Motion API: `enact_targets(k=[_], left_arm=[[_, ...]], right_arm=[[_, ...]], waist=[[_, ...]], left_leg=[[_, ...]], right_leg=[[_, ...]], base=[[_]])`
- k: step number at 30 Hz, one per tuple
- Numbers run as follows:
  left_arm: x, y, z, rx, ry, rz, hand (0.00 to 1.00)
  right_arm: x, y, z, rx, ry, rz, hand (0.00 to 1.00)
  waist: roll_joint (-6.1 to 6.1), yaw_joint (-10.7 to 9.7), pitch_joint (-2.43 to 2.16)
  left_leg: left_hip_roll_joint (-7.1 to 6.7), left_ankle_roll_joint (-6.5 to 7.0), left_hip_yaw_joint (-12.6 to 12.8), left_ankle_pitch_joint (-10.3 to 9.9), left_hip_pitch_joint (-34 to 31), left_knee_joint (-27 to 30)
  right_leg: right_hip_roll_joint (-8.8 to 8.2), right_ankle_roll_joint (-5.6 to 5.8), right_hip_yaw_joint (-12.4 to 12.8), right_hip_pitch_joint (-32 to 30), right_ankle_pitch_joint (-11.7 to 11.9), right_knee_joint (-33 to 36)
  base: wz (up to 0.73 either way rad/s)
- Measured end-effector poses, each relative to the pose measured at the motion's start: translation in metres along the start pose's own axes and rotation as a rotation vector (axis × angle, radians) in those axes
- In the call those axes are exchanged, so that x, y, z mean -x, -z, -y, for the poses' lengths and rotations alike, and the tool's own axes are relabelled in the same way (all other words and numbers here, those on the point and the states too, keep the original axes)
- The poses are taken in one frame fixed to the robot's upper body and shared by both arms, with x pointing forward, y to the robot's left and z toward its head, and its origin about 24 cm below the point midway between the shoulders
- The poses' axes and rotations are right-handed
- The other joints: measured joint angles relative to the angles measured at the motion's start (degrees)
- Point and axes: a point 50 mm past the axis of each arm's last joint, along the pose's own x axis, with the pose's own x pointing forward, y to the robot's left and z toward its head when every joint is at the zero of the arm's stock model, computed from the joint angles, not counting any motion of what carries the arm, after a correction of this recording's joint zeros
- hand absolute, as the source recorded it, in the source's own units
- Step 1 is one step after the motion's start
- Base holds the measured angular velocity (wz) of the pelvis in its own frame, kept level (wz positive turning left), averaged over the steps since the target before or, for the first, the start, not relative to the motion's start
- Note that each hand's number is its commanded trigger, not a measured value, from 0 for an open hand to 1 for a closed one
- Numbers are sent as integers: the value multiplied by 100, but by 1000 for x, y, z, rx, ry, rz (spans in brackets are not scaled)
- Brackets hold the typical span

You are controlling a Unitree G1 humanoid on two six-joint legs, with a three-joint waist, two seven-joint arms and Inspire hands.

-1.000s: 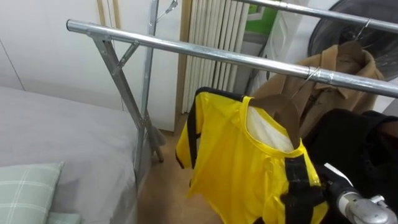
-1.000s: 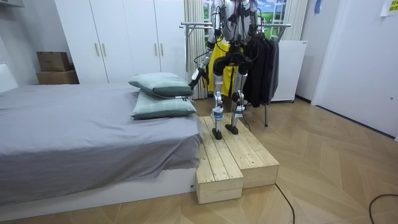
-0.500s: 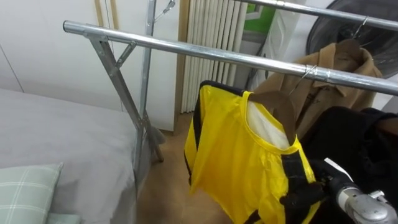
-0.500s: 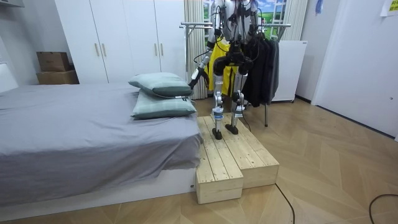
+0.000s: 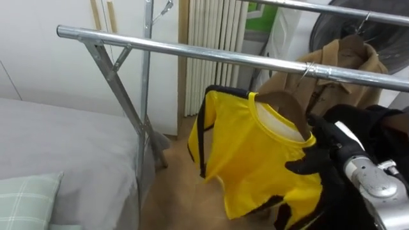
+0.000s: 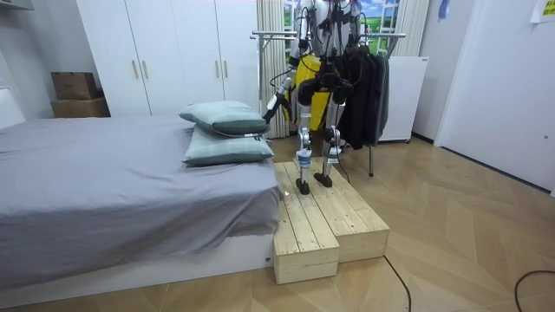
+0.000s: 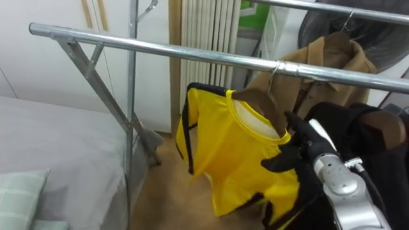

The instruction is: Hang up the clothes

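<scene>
My right hand (image 5: 319, 156) has its dark fingers open beside the shoulder of the yellow shirt (image 5: 255, 160), no longer holding it; the shirt hangs just under the near metal rail (image 5: 192, 52), with the hanger's wire hook reaching up to the rail beside the tan coat (image 5: 339, 57); that hook sits over the bar. My left hand (image 6: 270, 107) is low at the room view's left, towards the pillows (image 6: 227, 130); it is open. I stand on the wooden platform (image 6: 321, 217) at the foot of the bed (image 6: 104, 191), facing the rack.

The step in hand, as I read it, is drawing my open right hand away from the hung shirt; to do it well I should keep the fingers clear of the cloth and the hanger, so the shirt does not slide off; I should steer the hand clear of the tan coat and the dark clothes (image 5: 383, 128), so nothing snags; I should draw back slowly, ready to catch a swing.
</scene>
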Motion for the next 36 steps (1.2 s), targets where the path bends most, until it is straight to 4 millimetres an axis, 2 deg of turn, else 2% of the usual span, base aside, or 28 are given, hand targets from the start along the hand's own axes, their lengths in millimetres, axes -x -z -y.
enact_targets(k=[6, 10, 14, 17, 22, 28, 33, 36], left_arm=[[0, 0, 0, -1, 0, -5, 0], [0, 2, -1, 9, 13, -20, 0], [0, 4, -1, 12, 15, -39, 0], [0, 4, -1, 11, 15, -41, 0], [0, 4, -1, 8, 14, -40, 0], [0, 4, -1, 7, 11, -40, 0], [0, 6, -1, 4, 12, -43, 0], [0, 2, -2, 8, 7, -29, 0]], right_arm=[[0, -9, 4, -26, 32, 41, 0], [2, -22, 6, -45, 37, 98, 0], [6, -46, 16, -80, 81, 207, 0], [9, -54, 18, -106, 92, 247, 0], [13, -46, 17, -139, 113, 231, 0], [15, -44, 28, -198, 183, 230, 0], [15, -42, 29, -233, 206, 224, 0], [20, -32, 31, -243, 224, 204, 0]], waist=[[1, -68, -1], [10, -169, -1], [31, -274, -9], [40, -310, -10], [42, -385, -10], [43, -508, -11], [45, -605, -12], [45, -620, -13]], left_leg=[[0, -2, 7, 1, 1, 12], [8, -1, 104, 0, -27, 11], [21, -2, 146, -2, -31, -7], [33, -6, 165, 1, -4, -39], [37, -21, 163, 12, -17, -72], [39, -23, 166, 14, -18, -79], [39, -23, 167, 15, -18, -74], [39, -23, 164, 15, -17, -55]], right_leg=[[7, 0, 25, 0, -17, 9], [21, 69, 87, -54, -43, 20], [21, 3, 63, -88, 16, 36], [35, -12, 74, -82, 26, 35], [36, -14, 81, -90, 27, 10], [39, -16, 88, -84, 28, -7], [41, -15, 96, -81, 27, -9], [45, -14, 104, -63, 25, -10]], base=[[0], [-10], [-5], [-1], [0], [0], [0], [2]])
